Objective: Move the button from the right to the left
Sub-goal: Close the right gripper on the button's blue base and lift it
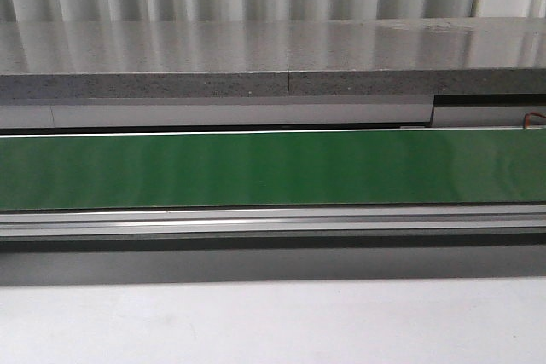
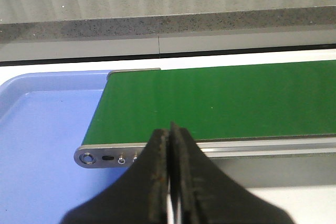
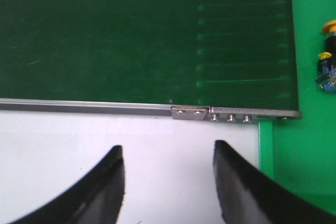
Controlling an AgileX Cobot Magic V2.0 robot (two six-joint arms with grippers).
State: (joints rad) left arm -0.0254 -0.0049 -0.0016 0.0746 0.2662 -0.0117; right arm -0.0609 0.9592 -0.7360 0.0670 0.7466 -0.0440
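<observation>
Flanking green conveyor belt (image 2: 220,100): blue tray (image 2: 37,145), button (image 3: 327,56).

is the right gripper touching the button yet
Apart. The right wrist view shows the open right gripper over the white table, with the button far off on a green surface.

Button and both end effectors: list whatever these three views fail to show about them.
- Button: cut by the right wrist view's edge; only a yellow cap and part of a dark body show. Absent from the front and left wrist views.
- What the button rests on: a bright green surface, too cropped to identify.
- Left end effector, right end effector: both outside the front view.
- Blue tray: cropped in the left wrist view.
</observation>
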